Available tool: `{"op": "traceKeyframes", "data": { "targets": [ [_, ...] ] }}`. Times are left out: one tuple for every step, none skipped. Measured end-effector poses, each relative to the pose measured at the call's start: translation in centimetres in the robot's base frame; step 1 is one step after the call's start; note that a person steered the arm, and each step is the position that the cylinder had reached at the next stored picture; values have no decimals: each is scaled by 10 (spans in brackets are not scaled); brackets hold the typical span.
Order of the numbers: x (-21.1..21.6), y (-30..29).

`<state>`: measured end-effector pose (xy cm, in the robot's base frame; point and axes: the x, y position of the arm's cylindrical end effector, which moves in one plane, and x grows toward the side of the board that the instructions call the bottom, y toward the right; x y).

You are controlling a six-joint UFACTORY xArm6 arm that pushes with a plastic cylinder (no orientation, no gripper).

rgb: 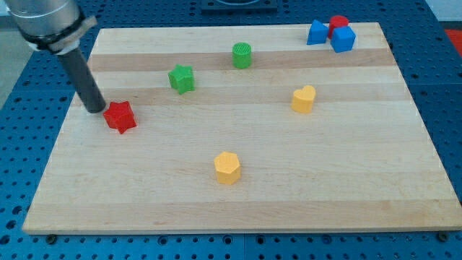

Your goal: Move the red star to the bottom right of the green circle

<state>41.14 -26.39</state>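
Yellow hexagon (227, 167) nearest; my tip (96, 110) touches red star (120, 116).

my arm's dark rod slants down from the view's top left, my tip (96, 110) on the board.

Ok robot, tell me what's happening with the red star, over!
My tip at the red star's left edge. Green circle far off toward the view's upper right. Green star sits near the straight path between them.
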Motion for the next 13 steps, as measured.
{"op": "traceKeyframes", "data": {
  "targets": [
    [37, -5],
    [61, 47],
    [42, 116],
    [33, 155],
    [68, 131],
    [80, 57],
    [58, 11],
    [16, 57],
    [-2, 155],
    [-17, 194],
    [-20, 179],
    [-6, 145],
    [26, 141]
  ]
}}
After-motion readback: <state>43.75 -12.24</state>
